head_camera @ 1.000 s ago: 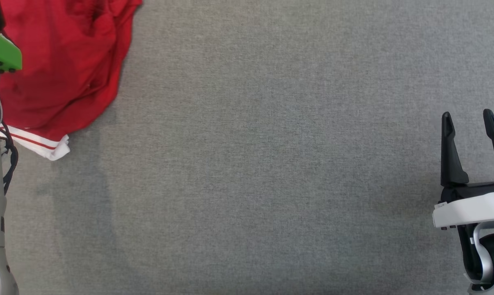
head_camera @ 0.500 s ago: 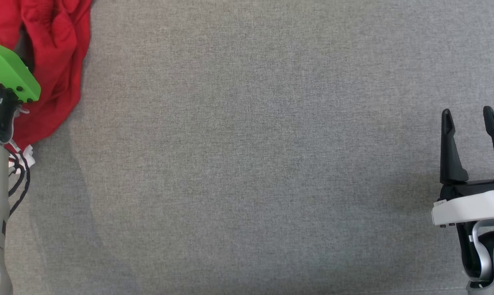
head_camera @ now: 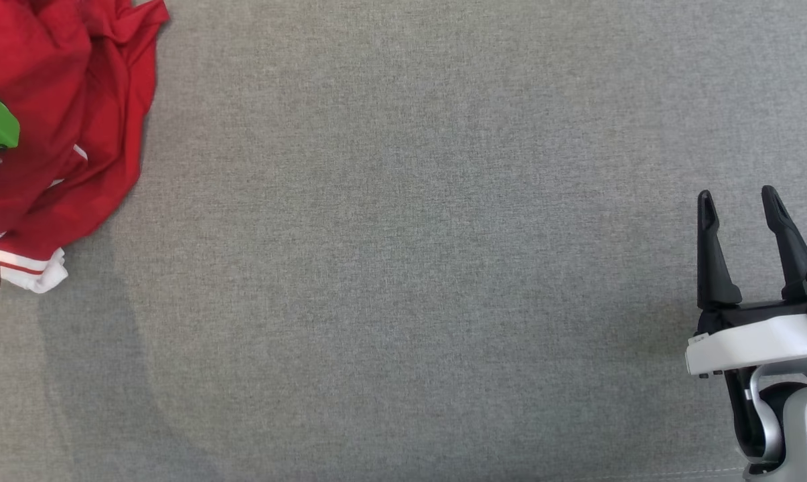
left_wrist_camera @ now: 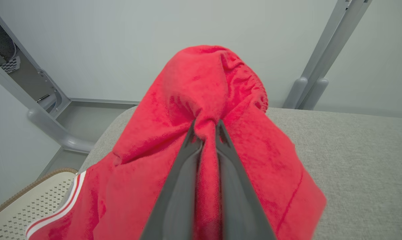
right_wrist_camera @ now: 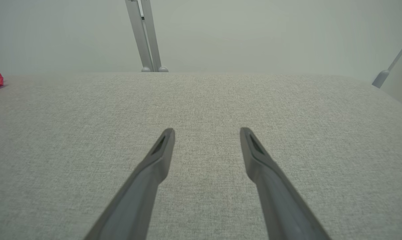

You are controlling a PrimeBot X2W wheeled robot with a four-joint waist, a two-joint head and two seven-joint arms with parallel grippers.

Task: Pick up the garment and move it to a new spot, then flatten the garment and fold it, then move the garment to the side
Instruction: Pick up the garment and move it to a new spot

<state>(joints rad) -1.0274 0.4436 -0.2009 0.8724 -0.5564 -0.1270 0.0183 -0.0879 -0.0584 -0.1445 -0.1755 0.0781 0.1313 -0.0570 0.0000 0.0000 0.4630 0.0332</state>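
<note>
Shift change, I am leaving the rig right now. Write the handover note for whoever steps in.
Left gripper: jaws shut on a bunched fold of the red garment.
Right gripper: jaws open, holding nothing, over the right side of the grey table.
Garment: crumpled at the far left of the table, white-striped hem at its near end.
Done: garment gripped.
Left: carry it to a new spot, flatten it, fold it, move it to the side.

Grey woven-fabric tabletop (head_camera: 403, 268) lay open across centre and right. Crumpled red cloth garment (head_camera: 61, 120) with white striped hem took the far-left edge; grey metal frame posts (right_wrist_camera: 147, 36) stood behind the far edge.
</note>
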